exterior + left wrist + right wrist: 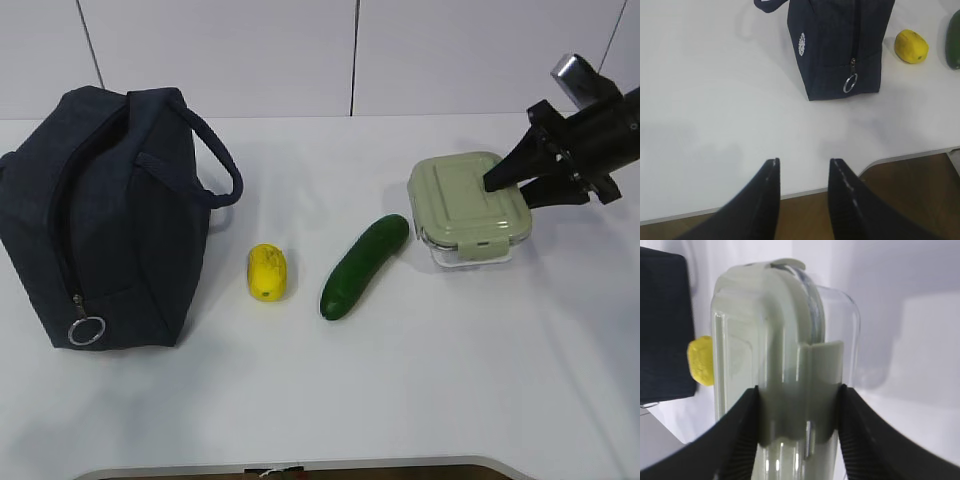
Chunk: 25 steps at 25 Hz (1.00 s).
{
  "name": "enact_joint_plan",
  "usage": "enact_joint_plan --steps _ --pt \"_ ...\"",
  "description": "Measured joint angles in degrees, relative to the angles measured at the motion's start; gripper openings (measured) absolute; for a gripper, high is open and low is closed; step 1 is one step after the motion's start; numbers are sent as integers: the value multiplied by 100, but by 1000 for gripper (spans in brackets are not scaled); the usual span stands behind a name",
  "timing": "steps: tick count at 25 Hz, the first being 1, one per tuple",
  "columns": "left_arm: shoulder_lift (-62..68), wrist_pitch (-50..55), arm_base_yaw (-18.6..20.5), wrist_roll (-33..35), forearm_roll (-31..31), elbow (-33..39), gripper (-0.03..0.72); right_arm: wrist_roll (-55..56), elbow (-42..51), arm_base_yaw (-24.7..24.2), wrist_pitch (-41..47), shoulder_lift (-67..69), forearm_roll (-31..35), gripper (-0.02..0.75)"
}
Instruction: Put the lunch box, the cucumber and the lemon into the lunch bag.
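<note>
**Right gripper has the lunch box by its end, bag is way over on the far side and zipped**

So the right gripper (508, 184) is clamped across the lunch box (466, 206), one finger on the sage-green lid and the other on the clear base. The right wrist view shows it best: both dark fingers (740, 432) hug the box on either side of the end clip. Can't really tell whether the box sits flat on the worktop (420, 390) or has tipped up a bit, since the exterior view makes it look pretty much level.

What the next move turns on: the lunch bag (105, 215) is at the far left of the worktop, well apart from the box, so the carry runs leftward right across the middle. The box's long axis points roughly at the gripper's arm, and the grip is on its right-hand end.

Stuff in between: the cucumber (364, 265) lies diagonally, its upper tip just beside the box's left corner, and the lemon (269, 271) sits between cucumber and bag. A low drag would probably knock both, so I'd want it lifted over.

Bigger snag in my opinion: the bag's zipper looks closed, ring pull (86, 330) hanging down at the near end. The left gripper (802, 167) is much nearer the bag, hovering above the worktop's front edge, spread apart with nothing in it.
</note>
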Motion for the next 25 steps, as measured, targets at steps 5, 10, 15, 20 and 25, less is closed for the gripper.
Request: enact_joint_plan --steps 5,10,15,20,25 --pt "0 0 0 0 0 0 239 73 0 57 0 -220 121 358" --pt "0 0 0 0 0 0 239 135 0 249 10 -361 324 358" --pt "0 -14 0 0 -31 0 239 173 0 590 32 -477 391 358" --pt "29 -17 0 0 -82 0 239 231 10 870 43 -597 523 358" --pt "242 -109 0 0 -122 -123 239 259 19 1018 74 -786 709 358"
